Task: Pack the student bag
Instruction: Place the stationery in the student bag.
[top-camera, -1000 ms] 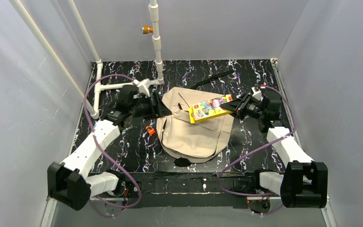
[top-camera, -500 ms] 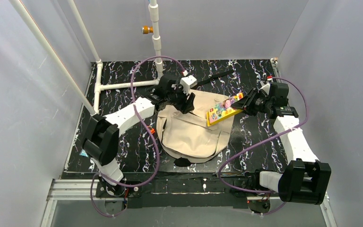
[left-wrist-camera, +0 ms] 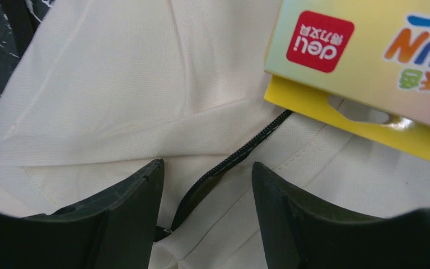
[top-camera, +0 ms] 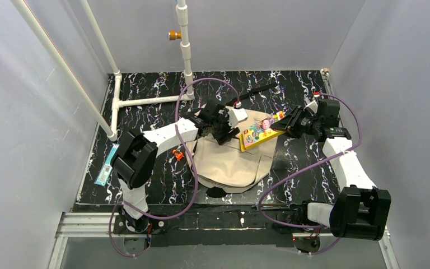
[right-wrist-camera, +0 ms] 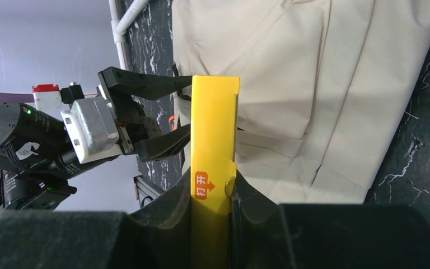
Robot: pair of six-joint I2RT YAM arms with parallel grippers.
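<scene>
Left gripper (left-wrist-camera: 207, 171) has swung rightward since a second ago; jaws released, empty, straddling the black zip (left-wrist-camera: 241, 154) atop the student bag (top-camera: 229, 162), which lies flat mid-counter (top-camera: 145, 84). Right gripper (top-camera: 287, 124): jaws clenched on a yellow Deli box (top-camera: 260, 130), tilted over the bag's upper right.

Got the left arm (top-camera: 162, 131) folded sharp at the elbow and stretched far forward toward the middle, left claw (top-camera: 224, 133) tipped down with jaws apart, gripping nothing. Over on the other side, got the right arm (top-camera: 347, 168) bent and leaning inward, right claw (top-camera: 283, 124) pointing left, pinched tight on the end of a yellow box (top-camera: 257, 134).
</scene>
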